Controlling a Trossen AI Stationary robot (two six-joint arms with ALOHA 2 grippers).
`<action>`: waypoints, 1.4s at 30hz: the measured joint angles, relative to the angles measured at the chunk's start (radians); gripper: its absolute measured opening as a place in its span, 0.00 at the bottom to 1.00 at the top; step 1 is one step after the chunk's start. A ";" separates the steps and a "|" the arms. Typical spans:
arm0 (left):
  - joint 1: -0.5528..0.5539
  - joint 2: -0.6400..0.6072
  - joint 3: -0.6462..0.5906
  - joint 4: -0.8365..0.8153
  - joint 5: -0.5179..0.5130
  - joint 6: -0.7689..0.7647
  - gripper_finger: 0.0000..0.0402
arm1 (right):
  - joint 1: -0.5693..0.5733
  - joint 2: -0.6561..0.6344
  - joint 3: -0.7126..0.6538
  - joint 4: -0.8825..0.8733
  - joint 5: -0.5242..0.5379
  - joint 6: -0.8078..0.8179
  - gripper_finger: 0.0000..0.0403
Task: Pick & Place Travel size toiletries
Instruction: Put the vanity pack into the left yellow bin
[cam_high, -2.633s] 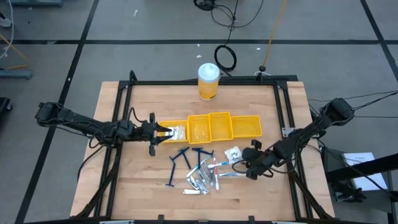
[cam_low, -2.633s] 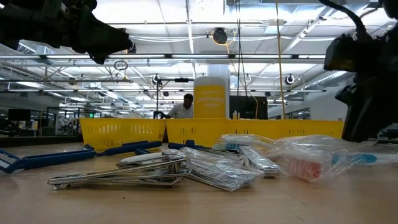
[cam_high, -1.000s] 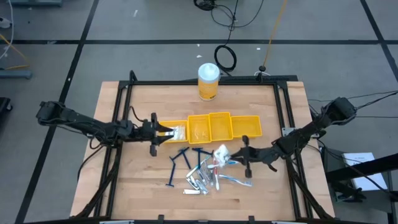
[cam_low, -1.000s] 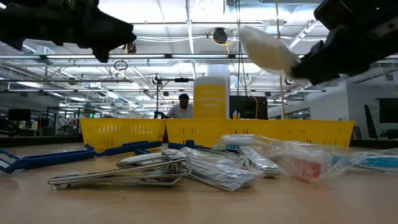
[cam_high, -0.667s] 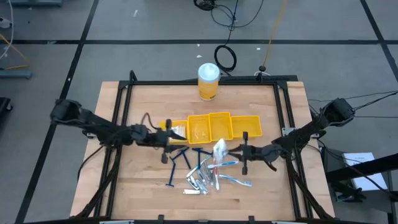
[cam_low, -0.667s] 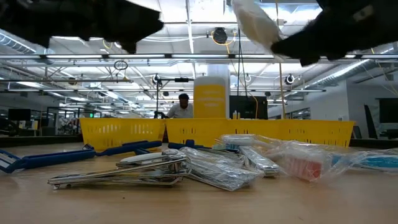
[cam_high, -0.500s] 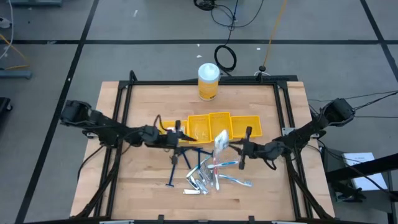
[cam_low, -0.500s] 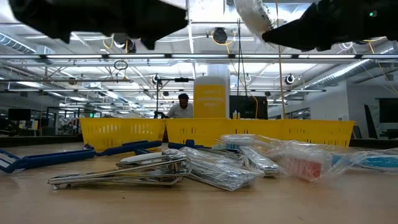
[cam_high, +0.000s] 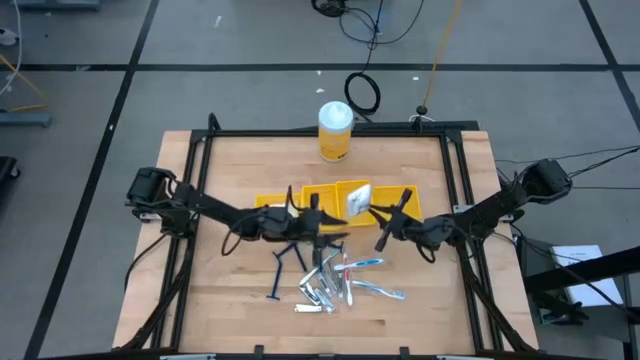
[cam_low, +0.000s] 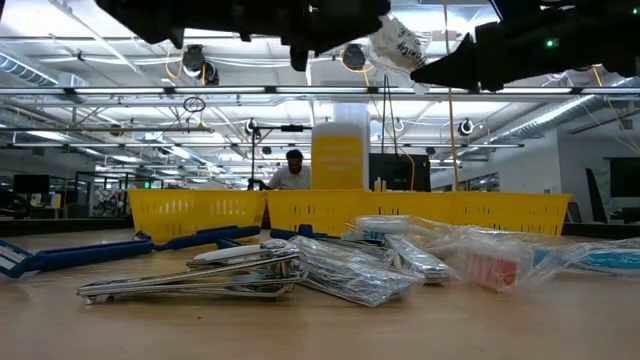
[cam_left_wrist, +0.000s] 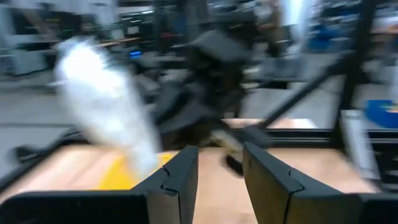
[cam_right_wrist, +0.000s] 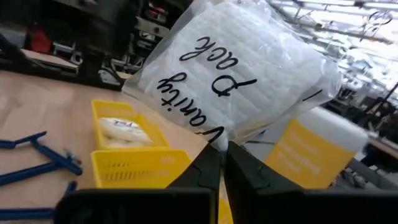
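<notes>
The right gripper (cam_high: 374, 214) hangs above the row of yellow bins (cam_high: 385, 197), its fingers (cam_right_wrist: 208, 167) pinched tight on the edge of a white puffy packet (cam_high: 358, 199) lettered "Vanity Pack", which dangles clear of the table (cam_high: 230, 290) over the middle bins. One bin already holds a similar white packet (cam_right_wrist: 120, 128). The left gripper (cam_high: 322, 230) reaches in from the other side, just in front of the bins and above the dark blue razors (cam_high: 288, 252); its fingers (cam_left_wrist: 183, 174) stand slightly apart with nothing between them. On the wood nearer the front edge lies the loose heap of toiletries: silvery sachets (cam_low: 235, 272), bagged toothbrushes (cam_high: 368, 277) and more razors. A tall yellow canister (cam_high: 335, 131) with a white lid stands behind the bins. Beyond the table, a person (cam_low: 293, 172) is visible far back in the room.
</notes>
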 joint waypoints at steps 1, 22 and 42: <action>0.000 0.000 0.005 -0.016 -0.042 0.005 0.31 | 0.000 0.000 0.000 0.020 0.000 -0.021 0.01; -0.007 -0.019 0.005 -0.050 -0.324 0.064 0.31 | 0.006 0.000 0.000 0.127 0.001 -0.121 0.01; 0.026 -0.019 0.004 -0.084 -0.150 -0.057 0.31 | 0.006 0.000 0.000 0.128 -0.005 -0.089 0.01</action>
